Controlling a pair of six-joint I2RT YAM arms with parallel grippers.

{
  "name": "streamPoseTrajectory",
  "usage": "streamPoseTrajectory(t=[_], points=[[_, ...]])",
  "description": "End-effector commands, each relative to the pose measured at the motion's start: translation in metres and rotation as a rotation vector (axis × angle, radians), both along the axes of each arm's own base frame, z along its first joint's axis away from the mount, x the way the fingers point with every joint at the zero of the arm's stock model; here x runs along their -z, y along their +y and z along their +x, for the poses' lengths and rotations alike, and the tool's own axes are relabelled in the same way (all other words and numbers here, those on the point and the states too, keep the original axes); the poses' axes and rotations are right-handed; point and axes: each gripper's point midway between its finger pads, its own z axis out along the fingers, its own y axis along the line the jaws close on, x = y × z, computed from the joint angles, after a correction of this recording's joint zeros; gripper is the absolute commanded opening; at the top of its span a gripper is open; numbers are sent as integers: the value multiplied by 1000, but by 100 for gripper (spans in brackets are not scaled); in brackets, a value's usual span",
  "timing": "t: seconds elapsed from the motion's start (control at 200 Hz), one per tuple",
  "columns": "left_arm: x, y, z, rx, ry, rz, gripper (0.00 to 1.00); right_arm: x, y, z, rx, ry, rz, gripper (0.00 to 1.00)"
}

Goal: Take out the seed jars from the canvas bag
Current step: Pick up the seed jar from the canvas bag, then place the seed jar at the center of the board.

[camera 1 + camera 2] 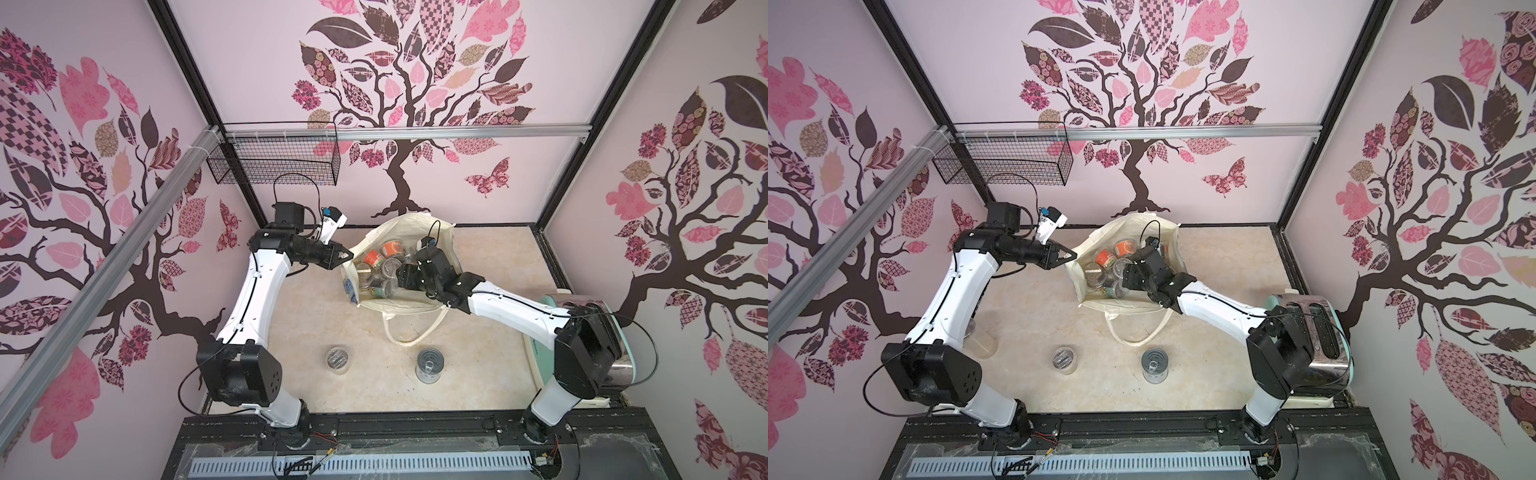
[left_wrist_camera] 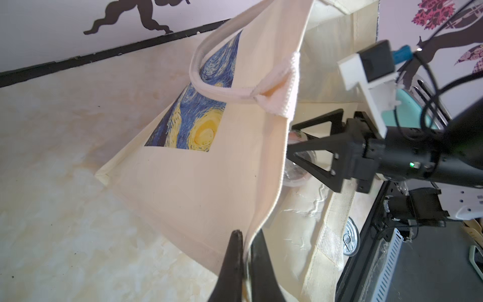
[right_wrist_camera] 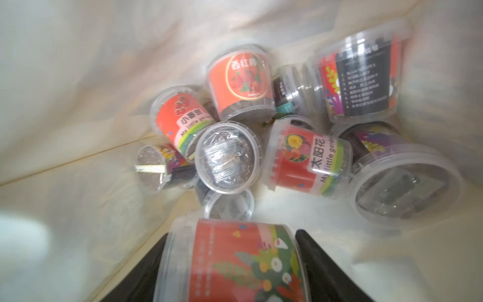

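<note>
In both top views the canvas bag [image 1: 415, 226] sits toward the back of the table [image 1: 478, 332] with its mouth open. The seed jars [image 1: 376, 262] are heaped inside it. One clear jar [image 1: 337, 360] stands out on the table, near a tin can [image 1: 429, 365]. The left fingers [image 1: 347, 256] are pressed together on the bag's rim and hold the mouth up. The right arm [image 1: 498, 293] reaches into the bag, and its fingertips are above the heap of jars.

From the left wrist, the left fingers [image 2: 237, 248] pinch only a thin edge of cloth. If that edge slides out, the mouth would likely sag onto the right arm and block the way out. The right fingers [image 2: 321, 143] are spread wide just inside the rim, close to the cloth. A jar lifted from there could catch on the rim or on the rope handle [image 2: 222, 92].

From the right wrist, the blurred picture shows the right fingers [image 3: 311, 245] standing wide on either side of a red-label jar [image 3: 235, 261]. The jar fills the gap between them and touches both. The jar is smooth plastic and is held across its broad body. I judge the grip could slip or let the jar twist on the way out of the bag. If it drops, it would fall back among the other jars lying just beyond it and scatter them.
</note>
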Motion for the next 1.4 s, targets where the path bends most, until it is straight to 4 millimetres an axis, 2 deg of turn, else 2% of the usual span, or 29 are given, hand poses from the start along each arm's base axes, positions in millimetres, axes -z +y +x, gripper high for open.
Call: streamPoseTrajectory(t=[0.0,0.165,0.29,0.455,0.685,0.805,0.82,0.85,0.955,1.02,1.065,1.145,1.245,1.395], points=[[-1,6,10,-33,20,-7,0,-42,10,-16,-96,-17,85,73],[-1,16,27,-81,45,-38,0,-77,20,-40,-195,-1,204,72],[-1,24,41,-124,66,-68,0,-95,35,-64,-322,52,295,71],[3,34,57,-168,82,-62,0,-102,58,-107,-563,173,394,69],[14,55,81,-268,104,-28,0,-65,61,-155,-749,258,268,67],[28,63,89,-308,156,-28,0,-52,53,-172,-781,284,235,68],[19,64,92,-311,132,-28,0,-50,51,-173,-781,287,231,68],[20,65,94,-315,134,-26,0,-45,48,-175,-782,293,219,68],[25,67,97,-323,143,-20,0,-10,28,-184,-768,324,116,69],[26,67,98,-325,146,-18,0,22,13,-185,-726,360,22,68],[26,69,99,-328,142,-16,0,33,9,-186,-712,385,-2,68],[27,70,103,-338,137,-16,0,35,18,-193,-754,389,26,68],[29,72,108,-353,147,-14,0,35,36,-204,-846,318,6,69],[34,73,110,-357,162,-9,0,44,66,-212,-974,319,26,69]])
